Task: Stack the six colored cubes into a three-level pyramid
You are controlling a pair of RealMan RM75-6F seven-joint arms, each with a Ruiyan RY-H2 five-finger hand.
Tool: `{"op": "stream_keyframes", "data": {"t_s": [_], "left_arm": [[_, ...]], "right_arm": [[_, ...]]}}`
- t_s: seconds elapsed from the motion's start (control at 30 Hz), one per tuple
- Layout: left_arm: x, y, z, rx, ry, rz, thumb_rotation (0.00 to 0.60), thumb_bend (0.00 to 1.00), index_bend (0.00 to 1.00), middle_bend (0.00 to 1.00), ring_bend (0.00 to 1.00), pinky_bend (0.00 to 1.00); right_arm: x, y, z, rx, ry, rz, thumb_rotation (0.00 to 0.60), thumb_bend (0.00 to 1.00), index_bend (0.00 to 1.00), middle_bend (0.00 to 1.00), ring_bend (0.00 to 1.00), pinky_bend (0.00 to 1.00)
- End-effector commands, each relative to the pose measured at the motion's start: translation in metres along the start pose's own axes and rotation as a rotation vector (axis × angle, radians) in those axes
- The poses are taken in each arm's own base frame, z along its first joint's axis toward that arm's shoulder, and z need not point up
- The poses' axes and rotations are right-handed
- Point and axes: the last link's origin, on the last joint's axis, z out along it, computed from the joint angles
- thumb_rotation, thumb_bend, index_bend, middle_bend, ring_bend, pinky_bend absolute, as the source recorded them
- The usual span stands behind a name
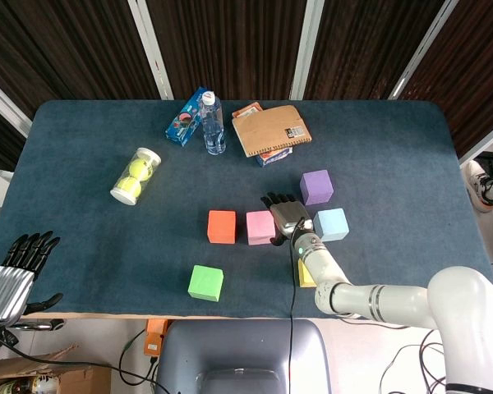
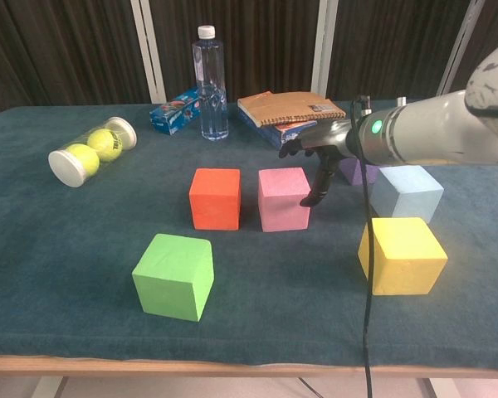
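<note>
We see nothing stacked; right hand (image 1: 286,215) fingers spread, empty, beside pink cube (image 1: 260,227) mid-frame; left hand (image 1: 16,271) released, lower left.

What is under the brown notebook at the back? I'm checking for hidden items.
A flat blue and red box lies under the brown notebook, its front end and a far corner sticking out. The rest is covered, so whether anything else lies beneath cannot be seen.

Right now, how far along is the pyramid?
Nothing is stacked: all six cubes sit singly on the table. Orange cube and pink cube sit side by side, a possible base start. Right hand hovers open by the pink cube, holding nothing; left hand is over the table's front left corner. All three levels remain.
</note>
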Motion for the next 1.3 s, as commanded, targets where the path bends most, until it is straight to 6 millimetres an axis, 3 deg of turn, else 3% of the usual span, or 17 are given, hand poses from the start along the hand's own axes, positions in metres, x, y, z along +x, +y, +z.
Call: {"op": "stream_keyframes", "data": {"t_s": [0.03, 0.33, 0.5, 1.3], "left_arm": [[-0.001, -0.002, 0.001, 0.006, -0.004, 0.000, 0.578, 0.08, 0.02, 0.03, 0.00, 0.07], [-0.005, -0.004, 0.001, 0.004, -0.015, -0.001, 0.579, 0.08, 0.02, 0.03, 0.00, 0.07], [-0.004, -0.007, 0.001, 0.006, -0.012, -0.005, 0.577, 0.09, 0.02, 0.03, 0.00, 0.07], [-0.005, -0.015, -0.003, 0.021, -0.016, -0.028, 0.578, 0.09, 0.02, 0.03, 0.00, 0.07]], "right_arm": [[-0.001, -0.004, 0.004, 0.003, -0.001, 0.003, 0.600, 0.20, 0.12, 0.00, 0.00, 0.00], [-0.006, -0.010, 0.008, -0.019, 0.014, 0.051, 0.600, 0.20, 0.38, 0.00, 0.00, 0.00], [-0.002, -0.012, 0.006, -0.048, 0.048, 0.063, 0.600, 0.20, 0.46, 0.00, 0.00, 0.00], [-0.003, -0.035, 0.009, -0.067, 0.020, 0.148, 0.600, 0.20, 0.47, 0.00, 0.00, 0.00]]}}
